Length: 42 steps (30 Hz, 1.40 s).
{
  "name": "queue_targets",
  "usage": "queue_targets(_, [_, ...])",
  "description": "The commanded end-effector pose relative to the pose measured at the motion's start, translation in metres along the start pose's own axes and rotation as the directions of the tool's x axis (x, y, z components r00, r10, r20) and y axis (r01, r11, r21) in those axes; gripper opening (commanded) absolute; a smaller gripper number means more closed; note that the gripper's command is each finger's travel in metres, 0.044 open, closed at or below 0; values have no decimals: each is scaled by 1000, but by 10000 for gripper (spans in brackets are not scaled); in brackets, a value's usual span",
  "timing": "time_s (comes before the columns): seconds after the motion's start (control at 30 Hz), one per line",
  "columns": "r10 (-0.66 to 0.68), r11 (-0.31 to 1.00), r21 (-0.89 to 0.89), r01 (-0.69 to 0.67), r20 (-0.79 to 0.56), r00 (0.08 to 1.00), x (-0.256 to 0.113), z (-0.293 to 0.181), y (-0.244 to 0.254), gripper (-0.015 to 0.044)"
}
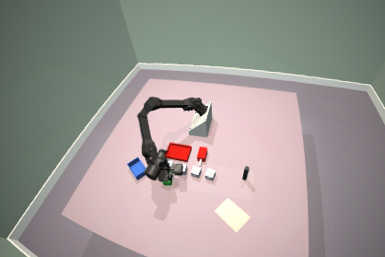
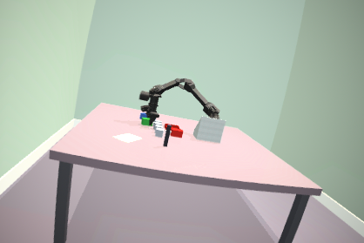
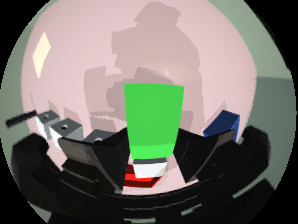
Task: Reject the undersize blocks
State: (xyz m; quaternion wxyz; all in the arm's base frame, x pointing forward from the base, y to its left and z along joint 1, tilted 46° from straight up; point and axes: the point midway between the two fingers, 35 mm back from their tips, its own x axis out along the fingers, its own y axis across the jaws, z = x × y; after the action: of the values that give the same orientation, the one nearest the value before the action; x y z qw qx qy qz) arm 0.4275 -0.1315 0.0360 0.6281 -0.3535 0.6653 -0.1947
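The pink desk (image 1: 276, 120) (image 2: 187, 157) (image 3: 100, 35) spreads across the top view's centre. Above it, the black arm (image 1: 168, 104) (image 2: 198, 93) arches, elbow raised, its wrist bent down at left of centre, where the pincer (image 1: 169, 174) (image 2: 151, 122) (image 3: 149, 125) points downward. The red tray (image 1: 179, 152) (image 2: 172, 125) (image 3: 142, 181) lies near the frame's middle. The green gauge (image 1: 168, 181) (image 2: 146, 121) (image 3: 154, 120) is clamped in the pincer, beside the row of steel blocks (image 1: 196, 171) (image 2: 159, 132) (image 3: 66, 131).

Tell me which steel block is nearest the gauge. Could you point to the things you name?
The block (image 3: 150, 169) at the row's end toward the blue tray; only it sits right by the green gauge (image 1: 168, 181) (image 2: 146, 121) (image 3: 153, 120).
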Motion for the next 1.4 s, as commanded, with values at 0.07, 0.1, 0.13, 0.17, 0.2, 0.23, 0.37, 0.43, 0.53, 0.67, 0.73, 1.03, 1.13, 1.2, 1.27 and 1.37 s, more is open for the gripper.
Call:
queue_targets(0.07, [-2,1000,3,2,6,1000,-2,4,0,0])
queue_targets(0.1, [-2,1000,3,2,6,1000,-2,5,0,0])
queue_targets(0.13, [-2,1000,3,2,6,1000,-2,6,0,0])
queue_targets(0.17, [-2,1000,3,2,6,1000,-2,7,0,0])
queue_targets(0.2, [-2,1000,3,2,7,1000,-2,8,0,0])
queue_targets(0.23, [-2,1000,3,2,7,1000,-2,8,1,0])
queue_targets(0.37, [-2,1000,3,2,7,1000,-2,9,1,0])
queue_targets(0.43, [-2,1000,3,2,7,1000,-2,9,1,0])
queue_targets(0.53, [-2,1000,3,2,7,1000,-2,11,1,0])
queue_targets(0.67, [-2,1000,3,2,7,1000,-2,14,1,0])
queue_targets(0.73, [-2,1000,3,2,7,1000,-2,15,1,0])
queue_targets(1.03, [-2,1000,3,2,7,1000,-3,17,1,0])
queue_targets(1.13, [-2,1000,3,2,7,1000,-3,19,1,0])
queue_targets(1.2, [-2,1000,3,2,7,1000,-3,20,1,0])
queue_targets(1.27, [-2,1000,3,2,7,1000,-3,21,1,0])
queue_targets(1.37, [-2,1000,3,2,7,1000,-3,21,1,0])
